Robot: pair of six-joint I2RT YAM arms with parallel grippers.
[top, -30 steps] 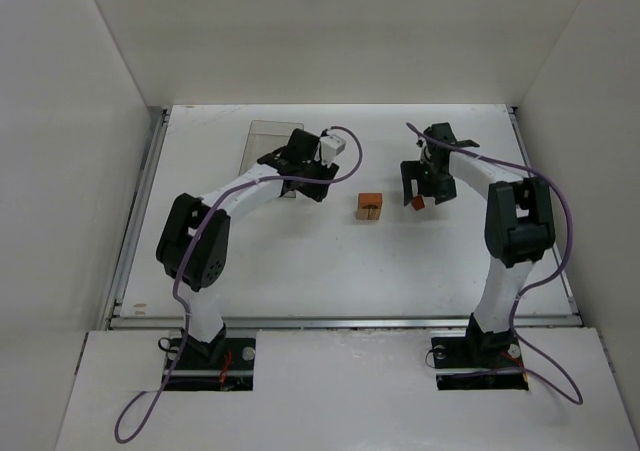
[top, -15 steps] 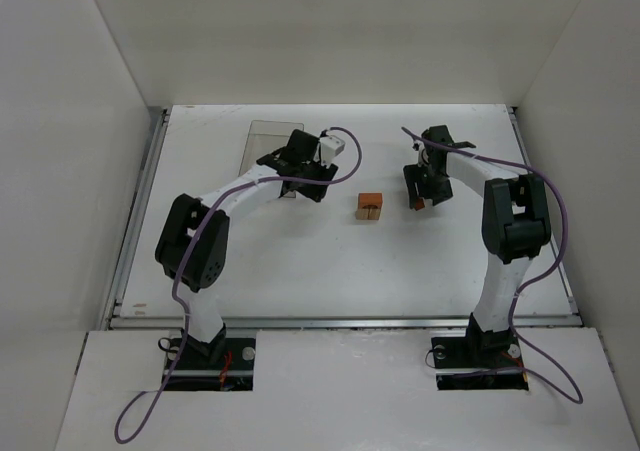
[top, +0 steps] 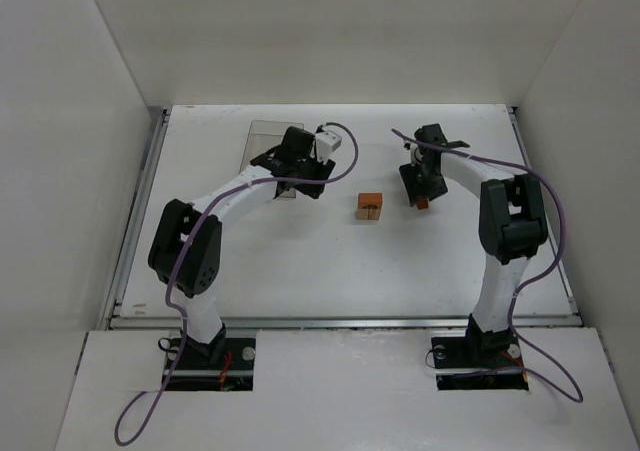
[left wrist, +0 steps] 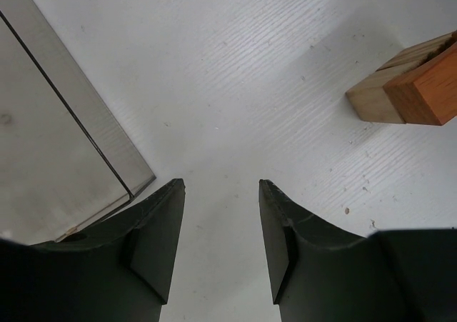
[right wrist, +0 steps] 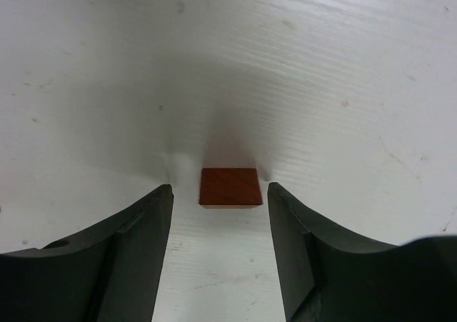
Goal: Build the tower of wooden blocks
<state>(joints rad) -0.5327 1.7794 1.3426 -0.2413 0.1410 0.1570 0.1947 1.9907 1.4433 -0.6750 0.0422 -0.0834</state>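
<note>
Red block [right wrist: 228,186] lies between the spread fingers of the right gripper [right wrist: 220,190], a narrow gap on each side and bare table [right wrist: 321,65] beyond it. Left gripper [left wrist: 218,193] has its fingers apart over bare table. The box [left wrist: 57,143] corner is just beside one finger, and the tower [left wrist: 407,86] stands apart on the other side.

Soft, even light from above fills the white enclosure in the top view, leaving the table [top: 300,271] bright, nearly washed out, with only faint shadows beside the arms. Both wrist views are sharp on the table's grain. In the right wrist view a soft grey shadow pools around the reddish block [right wrist: 229,187] and between the fingers of the right gripper [right wrist: 218,188], which read dark and underexposed. In the left wrist view the left gripper [left wrist: 218,193] is equally dark, the clear box [left wrist: 50,143] shows a dull grey sheen, and the wood block tower [left wrist: 403,90] sits crisp at the frame's edge.
</note>
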